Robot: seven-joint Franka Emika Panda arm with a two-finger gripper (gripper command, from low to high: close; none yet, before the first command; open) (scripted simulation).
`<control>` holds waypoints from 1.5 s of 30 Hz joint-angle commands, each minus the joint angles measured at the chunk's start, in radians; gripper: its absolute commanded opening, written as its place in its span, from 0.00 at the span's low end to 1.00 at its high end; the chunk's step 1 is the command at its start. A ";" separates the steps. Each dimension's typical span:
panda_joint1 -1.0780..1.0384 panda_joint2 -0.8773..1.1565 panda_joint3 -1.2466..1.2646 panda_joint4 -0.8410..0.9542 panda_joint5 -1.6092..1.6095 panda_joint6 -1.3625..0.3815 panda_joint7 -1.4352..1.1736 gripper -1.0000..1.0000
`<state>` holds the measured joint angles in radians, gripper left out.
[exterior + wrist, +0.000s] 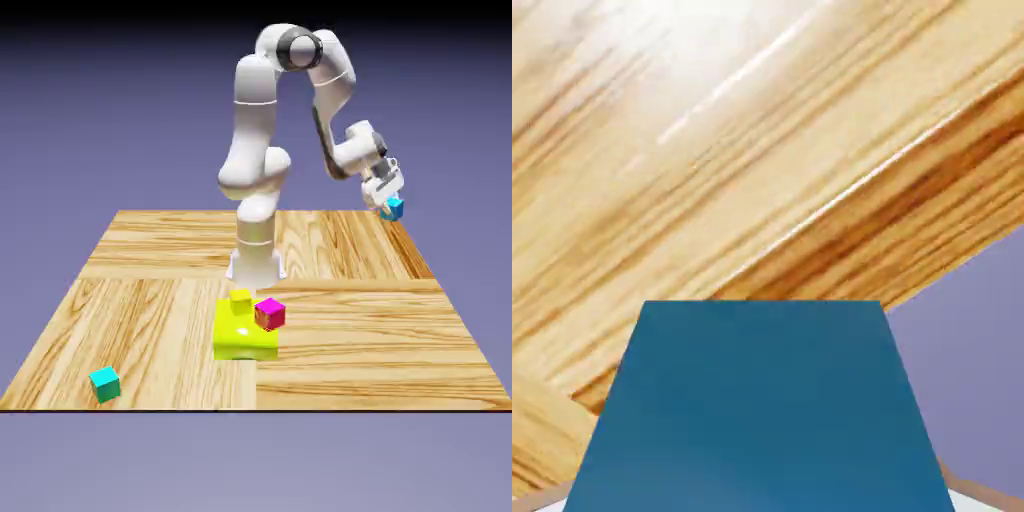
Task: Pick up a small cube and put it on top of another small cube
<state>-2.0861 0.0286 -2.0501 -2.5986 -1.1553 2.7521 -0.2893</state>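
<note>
The gripper (388, 203) is raised well above the table (340, 350), over its far edge toward the exterior view's right corner. It is closed on the small cube (394, 208), which hangs clear of the wood at the fingertips. In the hand view the small cube (762, 410) fills the lower middle of the picture as a dark blue face and hides the finger tips; behind it run the table's wood grain (712, 150) and, at the lower right, the backdrop past the table's edge.

On the table, a large yellow block (243, 330) lies near the middle, in front of the robot's base. A small yellow cube (240, 297) stands on its far part. A magenta cube (270, 313) rests on the block's right part, just beside the small yellow cube. A turquoise cube (105, 383) sits alone near the near edge, toward the exterior view's left corner, well apart from the rest.
</note>
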 commanded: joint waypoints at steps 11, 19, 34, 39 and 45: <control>0.371 0.064 0.368 0.059 0.064 0.061 -0.174 0.00; 0.661 0.111 0.635 0.102 0.111 0.105 -0.300 0.00; 1.205 0.198 1.136 0.183 0.199 0.188 -0.536 0.00; 1.386 0.227 1.303 0.210 0.228 0.215 -0.615 0.00; 1.603 0.262 1.504 0.243 0.263 0.248 -0.710 0.00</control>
<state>-0.4826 0.2905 -0.5466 -2.3560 -0.8921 2.9991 -0.9993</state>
